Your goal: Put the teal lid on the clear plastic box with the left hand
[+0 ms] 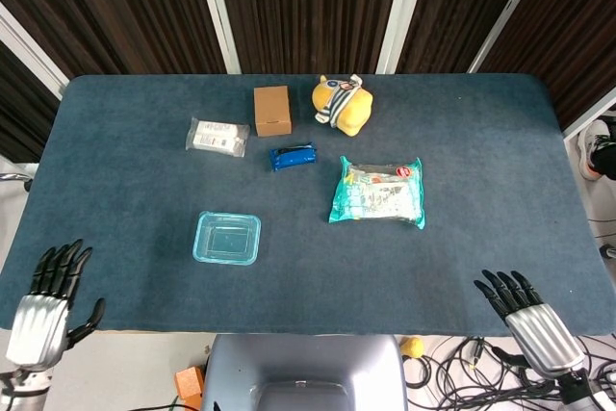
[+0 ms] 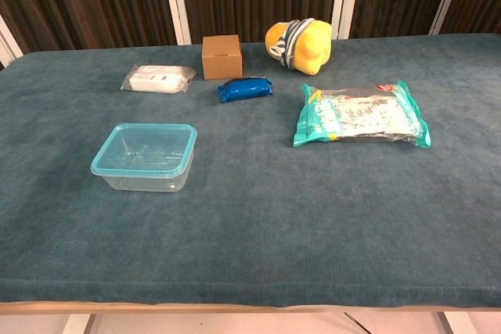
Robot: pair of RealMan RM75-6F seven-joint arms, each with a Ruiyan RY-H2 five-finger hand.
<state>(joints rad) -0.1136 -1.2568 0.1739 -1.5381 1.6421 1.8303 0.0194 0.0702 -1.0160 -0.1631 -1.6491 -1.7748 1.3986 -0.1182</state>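
The clear plastic box (image 1: 227,239) (image 2: 145,157) stands on the blue table, left of centre and near the front. The teal lid (image 2: 145,147) lies flat on top of it, covering its rim. My left hand (image 1: 43,307) hangs off the table's front left corner with its fingers spread, holding nothing, well apart from the box. My right hand (image 1: 525,312) is over the front right edge, fingers spread and empty. Neither hand shows in the chest view.
A white packet (image 1: 218,136), a brown cardboard box (image 1: 272,110) and a yellow plush toy (image 1: 341,105) line the back of the table (image 1: 135,199). A small blue packet (image 1: 293,156) and a teal snack bag (image 1: 379,192) lie in the middle.
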